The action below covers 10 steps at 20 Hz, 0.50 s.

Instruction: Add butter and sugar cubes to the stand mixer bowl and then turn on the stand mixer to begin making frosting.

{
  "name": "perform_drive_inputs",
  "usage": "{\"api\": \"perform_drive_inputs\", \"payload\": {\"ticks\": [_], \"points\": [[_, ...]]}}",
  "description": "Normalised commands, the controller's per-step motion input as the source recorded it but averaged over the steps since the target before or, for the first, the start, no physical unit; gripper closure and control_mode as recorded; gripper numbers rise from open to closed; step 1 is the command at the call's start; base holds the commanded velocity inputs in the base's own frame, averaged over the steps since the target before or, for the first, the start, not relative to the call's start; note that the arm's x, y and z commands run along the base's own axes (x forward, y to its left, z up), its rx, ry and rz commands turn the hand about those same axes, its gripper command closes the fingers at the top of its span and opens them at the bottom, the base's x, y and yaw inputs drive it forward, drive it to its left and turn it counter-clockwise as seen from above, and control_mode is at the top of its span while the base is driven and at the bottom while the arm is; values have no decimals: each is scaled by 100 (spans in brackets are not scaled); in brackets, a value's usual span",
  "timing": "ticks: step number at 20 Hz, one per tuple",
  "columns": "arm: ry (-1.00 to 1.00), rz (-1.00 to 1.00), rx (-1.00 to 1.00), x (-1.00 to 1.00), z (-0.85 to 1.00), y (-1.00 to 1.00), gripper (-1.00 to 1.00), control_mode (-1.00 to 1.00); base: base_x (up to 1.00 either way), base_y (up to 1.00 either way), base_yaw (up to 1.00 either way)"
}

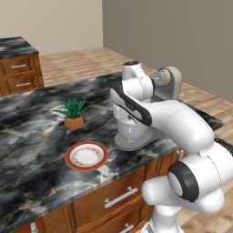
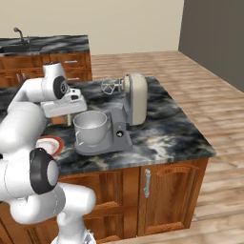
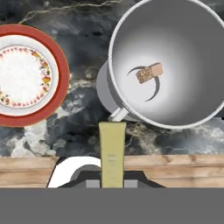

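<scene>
My gripper (image 3: pixel 112 181) is shut on the butter (image 3: pixel 112 153), a pale yellowish stick that points toward the stand mixer bowl (image 3: pixel 170 61). The butter's tip ends just outside the bowl's rim, near the side handle. Inside the bowl lie tan sugar cubes (image 3: pixel 148 72), close together on the bottom. In the right base view the gripper (image 2: pixel 70 116) hangs just left of the bowl (image 2: pixel 89 126), above its rim. The bowl sits on the base of the stand mixer (image 2: pixel 133 97), whose beige head is tilted back with the whisk raised. The arm partly covers the bowl (image 1: pixel 132 129) and the mixer (image 1: pixel 166 84).
A round red-rimmed plate (image 3: pixel 24 74) lies bare on the dark marble counter (image 1: pixel 32 136) left of the bowl, also seen as the plate (image 1: pixel 86 156). A small potted plant (image 1: pixel 73 111) stands behind it. The counter's front edge runs just under the gripper.
</scene>
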Motion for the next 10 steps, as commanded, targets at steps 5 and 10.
{"api": "perform_drive_inputs", "payload": {"ticks": [5, 10], "points": [[-19, -9, 0, 23, 9, -27, 100, -100, 0, 0, 0], [-19, -5, 0, 36, 0, -3, 100, -100, 0, 0, 0]]}}
